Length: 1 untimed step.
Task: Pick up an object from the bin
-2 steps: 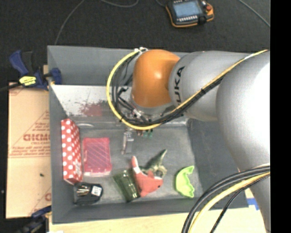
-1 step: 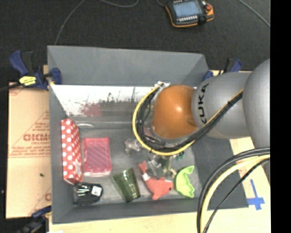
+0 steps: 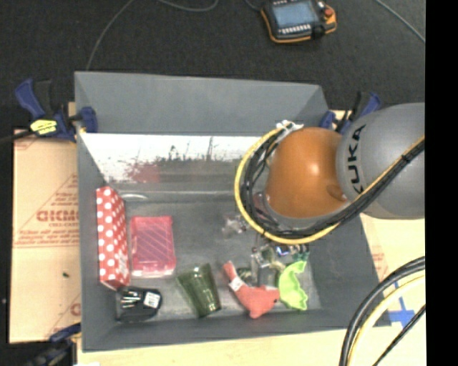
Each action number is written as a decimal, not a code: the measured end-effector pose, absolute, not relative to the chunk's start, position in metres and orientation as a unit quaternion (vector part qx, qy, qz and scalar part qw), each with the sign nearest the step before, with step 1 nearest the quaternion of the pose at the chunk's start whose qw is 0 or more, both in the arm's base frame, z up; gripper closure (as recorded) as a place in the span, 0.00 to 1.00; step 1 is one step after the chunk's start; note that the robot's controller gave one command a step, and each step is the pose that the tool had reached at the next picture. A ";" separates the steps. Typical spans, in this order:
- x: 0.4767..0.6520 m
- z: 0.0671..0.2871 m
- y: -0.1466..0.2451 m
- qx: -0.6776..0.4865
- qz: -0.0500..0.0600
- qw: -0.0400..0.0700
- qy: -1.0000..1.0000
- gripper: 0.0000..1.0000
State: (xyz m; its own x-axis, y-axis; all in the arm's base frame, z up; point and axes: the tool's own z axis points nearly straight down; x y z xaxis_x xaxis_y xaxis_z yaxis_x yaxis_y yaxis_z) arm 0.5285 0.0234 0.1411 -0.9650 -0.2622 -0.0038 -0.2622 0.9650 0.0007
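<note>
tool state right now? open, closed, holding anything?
Tool: cannot be told, open or closed. It is down at the front right of the bin, right by a red thing and a light green thing.

Pretty clearly a robotics lab or test cell: a KUKA arm (image 3: 386, 161) with an orange cover (image 3: 304, 171) and looped cables (image 3: 247, 187) hangs over a grey metal bin (image 3: 193, 93) of random odds and ends (image 3: 152, 246). A teach pendant (image 3: 295, 19) lies on the dark floor (image 3: 164, 36), out past the arm.
</note>
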 end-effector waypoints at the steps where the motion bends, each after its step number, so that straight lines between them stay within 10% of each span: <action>1: 0.537 0.099 -0.010 -0.387 0.002 -0.002 0.922 0.00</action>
State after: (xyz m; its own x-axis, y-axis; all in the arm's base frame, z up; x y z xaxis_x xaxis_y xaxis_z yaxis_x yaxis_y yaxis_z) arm 0.5374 -0.0095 0.0995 -0.7006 -0.7135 0.0021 -0.7135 0.7006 0.0042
